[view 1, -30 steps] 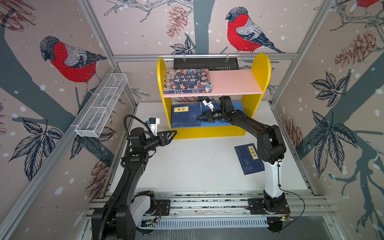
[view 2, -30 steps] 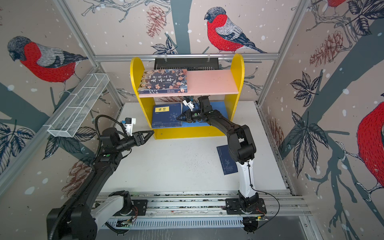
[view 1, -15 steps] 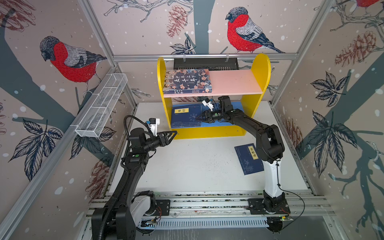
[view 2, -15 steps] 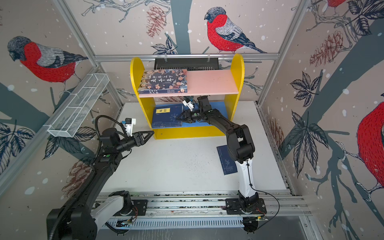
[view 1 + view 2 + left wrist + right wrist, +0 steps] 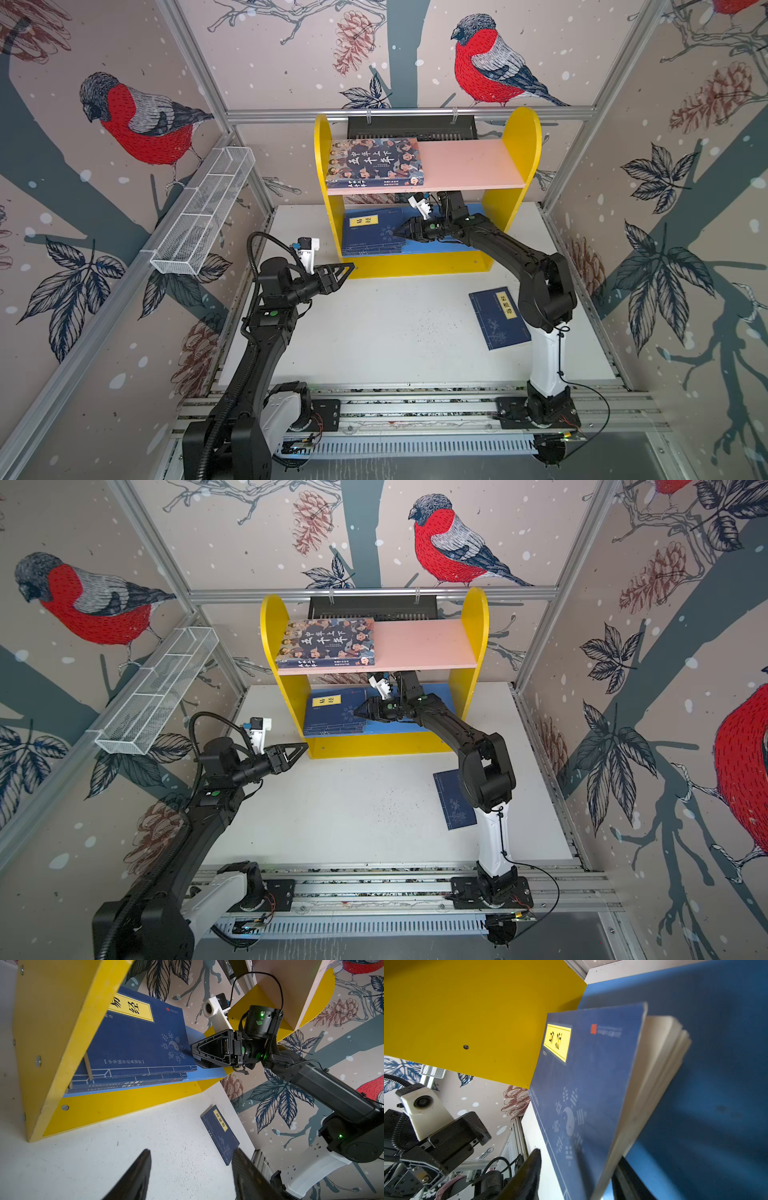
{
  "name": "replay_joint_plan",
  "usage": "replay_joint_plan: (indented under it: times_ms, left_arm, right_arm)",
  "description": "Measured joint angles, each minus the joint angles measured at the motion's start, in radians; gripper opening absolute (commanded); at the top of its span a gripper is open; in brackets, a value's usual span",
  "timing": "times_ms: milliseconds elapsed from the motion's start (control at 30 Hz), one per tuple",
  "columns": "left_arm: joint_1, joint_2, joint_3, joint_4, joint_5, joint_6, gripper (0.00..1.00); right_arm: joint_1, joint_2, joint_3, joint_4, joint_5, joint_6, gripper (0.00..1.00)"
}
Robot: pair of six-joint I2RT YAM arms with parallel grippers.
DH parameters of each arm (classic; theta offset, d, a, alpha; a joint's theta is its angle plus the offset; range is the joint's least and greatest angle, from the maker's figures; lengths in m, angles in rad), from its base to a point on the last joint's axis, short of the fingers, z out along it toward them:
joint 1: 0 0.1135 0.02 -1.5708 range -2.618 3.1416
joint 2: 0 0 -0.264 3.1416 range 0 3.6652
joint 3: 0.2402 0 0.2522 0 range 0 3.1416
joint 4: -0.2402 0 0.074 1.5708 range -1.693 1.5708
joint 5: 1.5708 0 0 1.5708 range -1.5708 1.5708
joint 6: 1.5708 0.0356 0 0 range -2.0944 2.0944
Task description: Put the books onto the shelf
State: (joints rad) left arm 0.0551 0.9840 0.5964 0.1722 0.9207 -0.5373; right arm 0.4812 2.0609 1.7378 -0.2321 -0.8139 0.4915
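We find the shelf (image 5: 521,137) standing at the rear of the white table (image 5: 395,332). The illustrated book (image 5: 374,162) lies flat at the left end of the pink upper board (image 5: 469,164). A stack of navy-blue books (image 5: 128,1081) lies flat on the blue lower board (image 5: 432,248), close against the yellow left side (image 5: 52,1022); we count three spines in the left wrist view. The top book (image 5: 374,230) carries a yellow title label and a bagua emblem. The right gripper (image 5: 397,235) reaches under the upper board to the right-hand edge of this stack. Its fingers stand apart and straddle the top book's corner. In the right wrist view one finger (image 5: 529,1169) sits clear of the cover; we cannot tell whether the opposite finger touches the pages. A fourth navy-blue book (image 5: 498,318) lies flat on the table beside the right arm (image 5: 544,291). The left gripper (image 5: 191,1150) hovers above the table near the shelf's left front corner, fingers spread wide, holding nothing.
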Motion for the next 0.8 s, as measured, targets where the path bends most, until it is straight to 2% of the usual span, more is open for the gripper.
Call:
replay_joint_plan:
  times_ms: [100,300,467,533,633,800]
  left_arm:
    - [0.000,0.000,-0.002,0.000,0.000,0.003,0.63]
    - [0.000,-0.002,-0.003,0.000,0.000,0.003,0.63]
    - [0.000,-0.003,-0.005,0.000,0.000,0.003,0.63]
    - [0.000,-0.003,-0.005,0.000,0.001,0.003,0.63]
    - [0.000,-0.005,-0.005,0.000,0.001,0.003,0.63]
    - [0.002,-0.009,-0.007,0.000,0.002,0.003,0.63]
  right_arm:
    - [0.000,-0.004,-0.008,-0.002,0.022,-0.001,0.48]
    - [0.000,-0.004,-0.016,0.001,0.050,-0.001,0.30]
    - [0.002,-0.004,-0.018,0.001,0.069,-0.001,0.22]
    - [0.004,-0.004,-0.018,0.000,0.076,-0.003,0.15]
    - [0.007,-0.004,-0.017,-0.001,0.080,-0.011,0.10]
    - [0.011,-0.004,-0.012,-0.005,0.084,-0.027,0.08]
